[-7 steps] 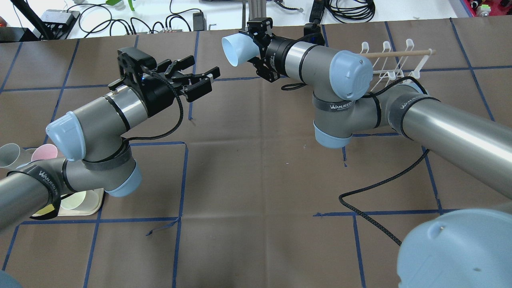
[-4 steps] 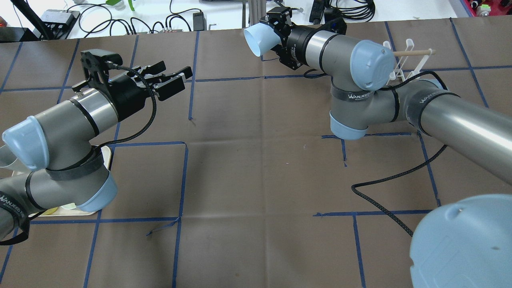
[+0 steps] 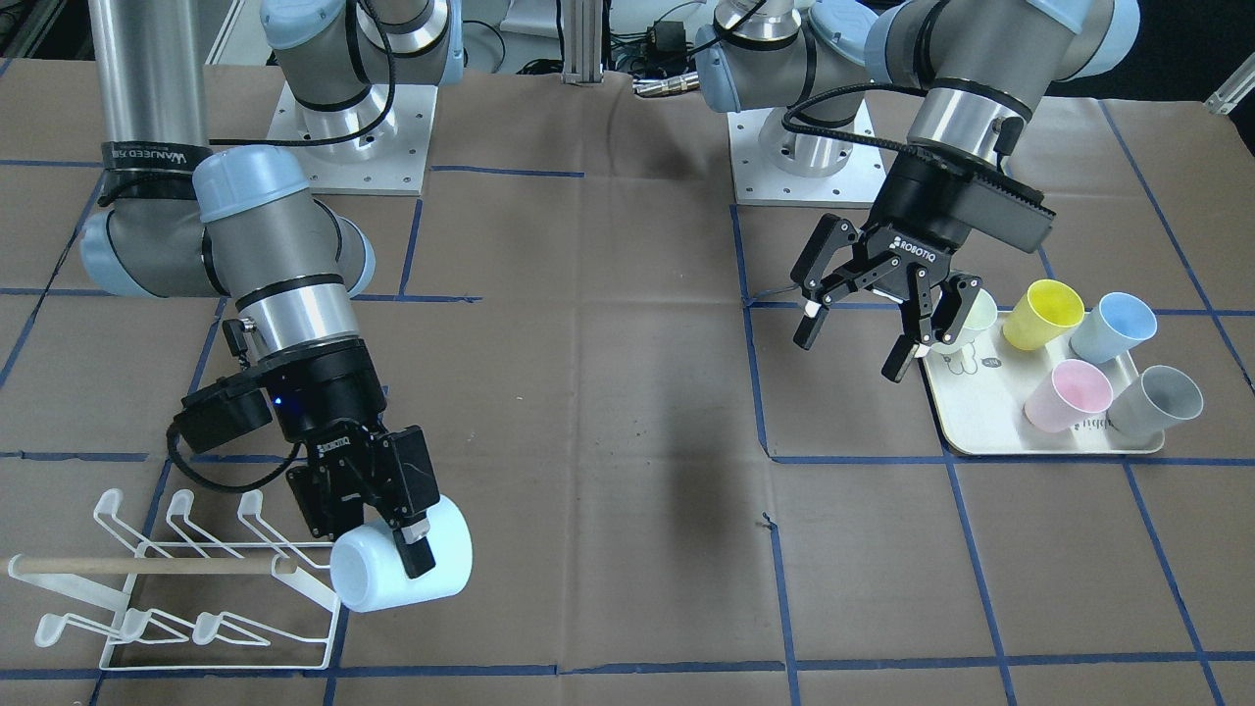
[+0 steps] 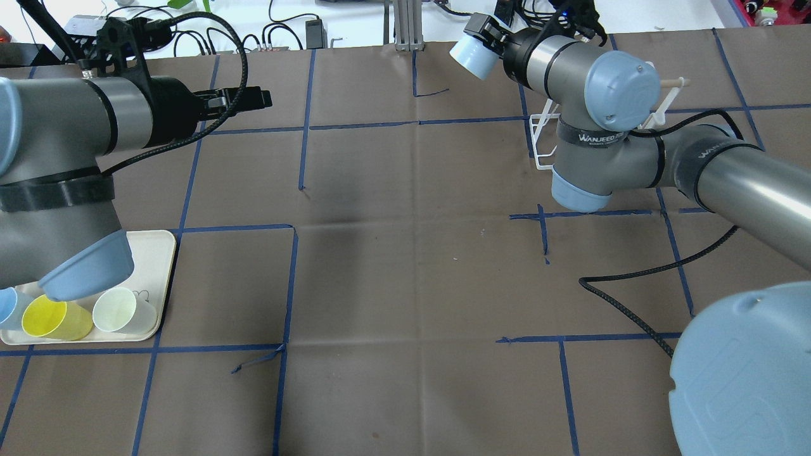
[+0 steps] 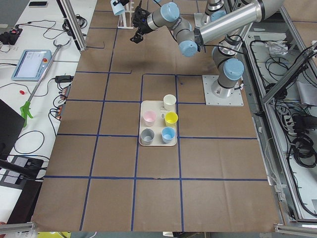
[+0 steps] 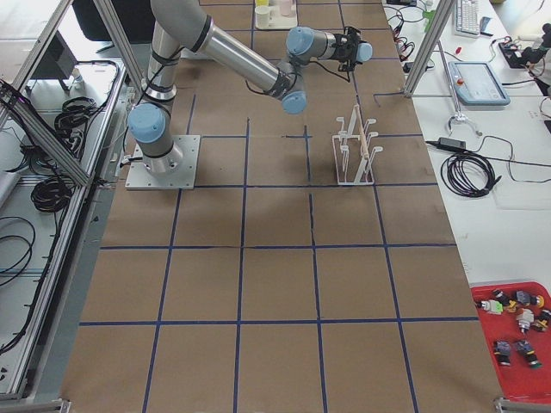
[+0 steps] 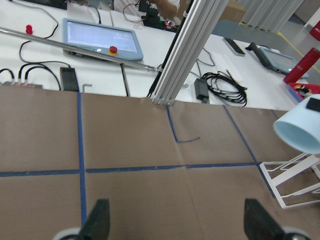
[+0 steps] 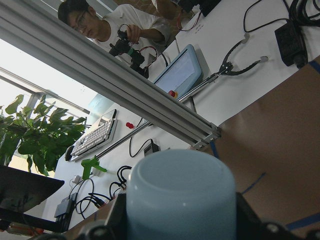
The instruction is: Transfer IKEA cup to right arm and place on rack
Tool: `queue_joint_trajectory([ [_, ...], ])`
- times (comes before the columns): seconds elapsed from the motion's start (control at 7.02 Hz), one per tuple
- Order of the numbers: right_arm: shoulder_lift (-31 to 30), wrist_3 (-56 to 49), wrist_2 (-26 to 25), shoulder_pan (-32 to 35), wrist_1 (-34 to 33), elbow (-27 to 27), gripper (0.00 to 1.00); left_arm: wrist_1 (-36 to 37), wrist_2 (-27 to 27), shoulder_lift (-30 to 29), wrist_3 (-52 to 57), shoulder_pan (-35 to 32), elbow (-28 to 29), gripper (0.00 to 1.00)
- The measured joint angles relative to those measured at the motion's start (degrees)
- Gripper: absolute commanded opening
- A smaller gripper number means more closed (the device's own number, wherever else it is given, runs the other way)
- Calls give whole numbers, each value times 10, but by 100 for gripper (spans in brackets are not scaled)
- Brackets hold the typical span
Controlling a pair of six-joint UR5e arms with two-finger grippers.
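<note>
My right gripper (image 3: 380, 534) is shut on a pale blue cup (image 3: 402, 574). It holds the cup on its side in the air, just beside the near end of the white wire rack (image 3: 186, 579) with its wooden dowel. In the overhead view the cup (image 4: 471, 56) is at the far edge of the table and the arm covers most of the rack (image 4: 543, 142). The right wrist view shows the cup's base (image 8: 180, 195) between the fingers. My left gripper (image 3: 863, 328) is open and empty, hovering high over the table. It also shows in the overhead view (image 4: 244, 100).
The tray holds yellow (image 3: 1044, 314), blue (image 3: 1113, 328), pink (image 3: 1069, 394), grey (image 3: 1157, 402) and cream (image 3: 971, 319) cups. An aluminium post (image 4: 405, 22) stands at the table's far edge. A black cable (image 4: 633, 278) hangs over the brown paper by the right arm.
My right arm has carried the cup to the right, towards the rack. My left arm, open and empty, has drawn back to the left, towards the tray.
</note>
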Motion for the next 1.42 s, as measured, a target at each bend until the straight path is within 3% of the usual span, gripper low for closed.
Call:
queue_joint_trajectory([
  [0.28, 1, -109, -53, -23, -5, -4, 17, -193, 100, -4, -49, -52, 86, 95],
  [0.71, 29, -214, -64, -52, -87, -39, 18, -454, 204, -11, -62, -78, 183, 99],
  [1.0, 74, -249, -63, -62, -163, -65, 18, -540, 247, -11, -49, -78, 215, 99],
  [1.42, 96, -257, -58, -98, -178, -57, 19, -574, 264, -15, -37, -77, 239, 100],
])
